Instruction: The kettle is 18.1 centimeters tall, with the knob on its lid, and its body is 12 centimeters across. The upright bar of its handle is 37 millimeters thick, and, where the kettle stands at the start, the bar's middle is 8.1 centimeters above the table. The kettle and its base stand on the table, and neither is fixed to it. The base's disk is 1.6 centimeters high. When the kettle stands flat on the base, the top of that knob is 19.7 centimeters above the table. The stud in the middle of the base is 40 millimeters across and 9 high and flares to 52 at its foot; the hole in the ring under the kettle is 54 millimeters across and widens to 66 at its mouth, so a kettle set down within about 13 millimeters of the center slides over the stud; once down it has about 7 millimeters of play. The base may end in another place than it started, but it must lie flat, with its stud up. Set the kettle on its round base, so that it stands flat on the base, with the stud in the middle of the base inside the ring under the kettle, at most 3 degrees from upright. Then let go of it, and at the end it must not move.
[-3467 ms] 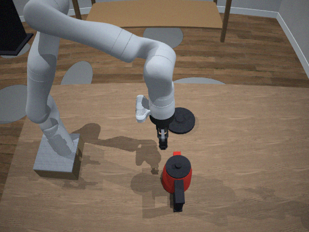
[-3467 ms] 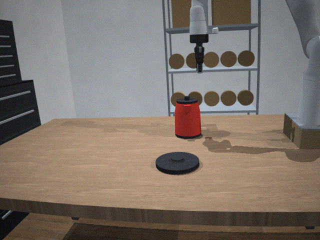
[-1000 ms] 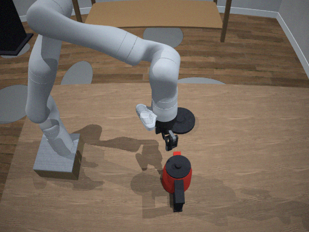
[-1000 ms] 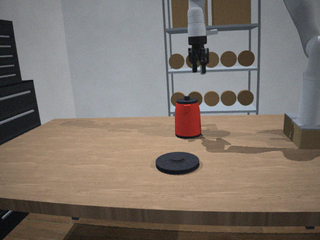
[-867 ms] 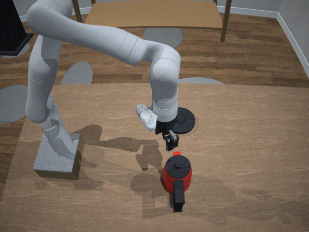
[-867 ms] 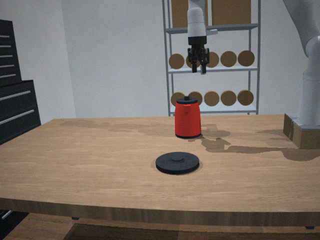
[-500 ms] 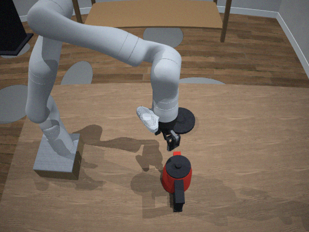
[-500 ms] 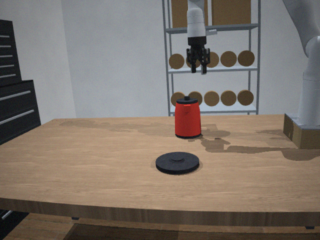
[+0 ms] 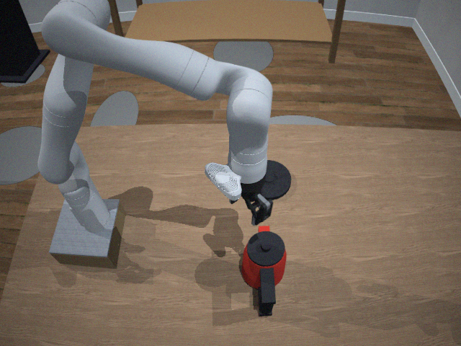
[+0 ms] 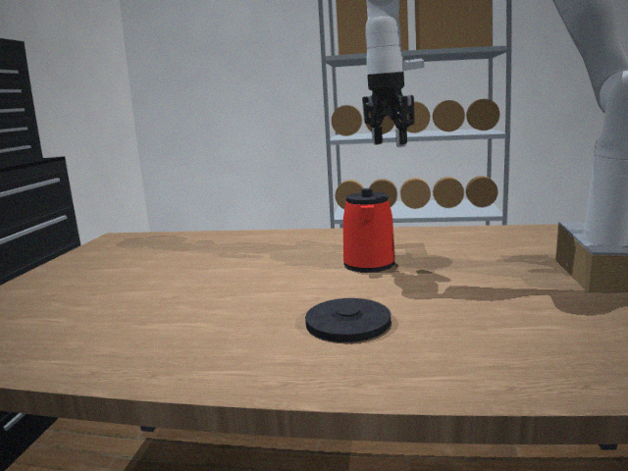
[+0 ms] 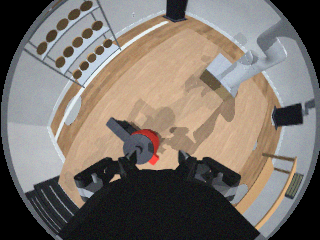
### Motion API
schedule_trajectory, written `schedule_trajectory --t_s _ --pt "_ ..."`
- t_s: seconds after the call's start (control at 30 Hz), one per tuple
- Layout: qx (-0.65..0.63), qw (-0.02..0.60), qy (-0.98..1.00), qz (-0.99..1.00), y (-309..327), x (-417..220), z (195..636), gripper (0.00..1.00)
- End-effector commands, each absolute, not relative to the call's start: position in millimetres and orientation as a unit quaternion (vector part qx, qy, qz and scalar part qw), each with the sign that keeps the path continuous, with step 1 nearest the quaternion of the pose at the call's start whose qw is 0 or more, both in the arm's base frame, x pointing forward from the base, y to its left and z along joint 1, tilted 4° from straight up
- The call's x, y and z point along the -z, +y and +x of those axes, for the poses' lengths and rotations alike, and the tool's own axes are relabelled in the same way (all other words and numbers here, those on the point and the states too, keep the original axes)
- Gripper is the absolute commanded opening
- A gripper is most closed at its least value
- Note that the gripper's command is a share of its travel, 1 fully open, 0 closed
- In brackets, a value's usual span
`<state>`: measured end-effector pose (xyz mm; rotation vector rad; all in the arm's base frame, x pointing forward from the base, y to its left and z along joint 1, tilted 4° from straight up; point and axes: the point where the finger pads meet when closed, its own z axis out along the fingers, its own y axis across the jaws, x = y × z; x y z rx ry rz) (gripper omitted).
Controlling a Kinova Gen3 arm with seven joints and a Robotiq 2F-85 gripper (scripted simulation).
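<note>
The red kettle (image 9: 254,274) (image 10: 368,237) (image 11: 153,142) stands upright on the table, off its base. Its black handle (image 9: 266,286) (image 11: 120,131) points to the near side in the top view and is hidden behind the body in the exterior view. The black round base (image 9: 282,182) (image 10: 324,325) lies flat with its stud (image 10: 348,309) up, on the spout side of the kettle. The arm partly covers it in the top view. My gripper (image 10: 390,139) (image 11: 157,156) is open and empty, pointing down, well above the kettle's lid height. It touches neither kettle nor base.
The arm's pedestal (image 9: 83,234) (image 10: 603,268) stands on the table, well to the side of the kettle. Shelves (image 10: 415,136) and a black drawer cabinet (image 10: 30,202) stand beyond the table (image 9: 372,223) (image 10: 177,354). Arm shadows fall around the kettle.
</note>
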<state>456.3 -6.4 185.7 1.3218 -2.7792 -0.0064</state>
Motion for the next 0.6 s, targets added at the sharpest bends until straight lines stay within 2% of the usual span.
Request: schedule_trajectory --t_s 0.0,0.57 --pt "0.002 0.032 -0.899 0.437 -7.5 -185.7 457.0 0.8" --pt "0.006 0.036 -0.863 0.504 -9.0 -183.7 458.5 0.8"
